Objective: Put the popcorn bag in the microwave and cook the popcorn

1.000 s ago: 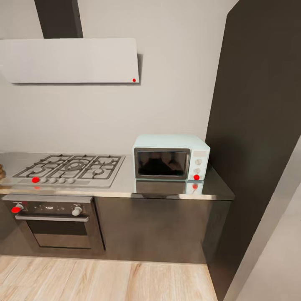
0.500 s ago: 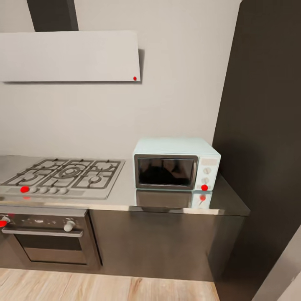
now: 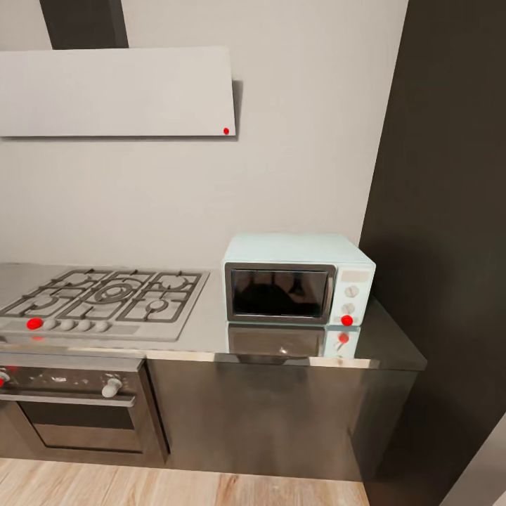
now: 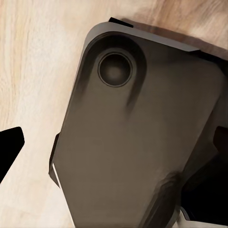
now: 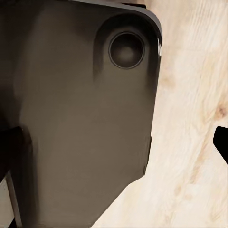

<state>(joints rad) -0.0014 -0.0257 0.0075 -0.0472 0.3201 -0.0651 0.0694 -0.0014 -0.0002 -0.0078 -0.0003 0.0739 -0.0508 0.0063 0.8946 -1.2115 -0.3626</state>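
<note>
The pale mint-blue microwave stands on the steel countertop, to the right of the hob, with its dark glass door shut. Neither the popcorn bag nor any popcorn shows in any view. Neither arm shows in the head view. In the left wrist view my left gripper hangs over the robot's dark base, a black fingertip at each side edge, open and empty. In the right wrist view my right gripper is likewise open over the base, with both fingertips in sight.
A five-burner gas hob lies left of the microwave, above a dark oven. A flat white hood hangs on the wall. A tall dark cabinet closes off the right side. Light wood floor runs along the cabinet fronts.
The camera has moved closer and a little to the right, so the microwave looks larger. A tan thing at the counter's far left edge has left the picture.
</note>
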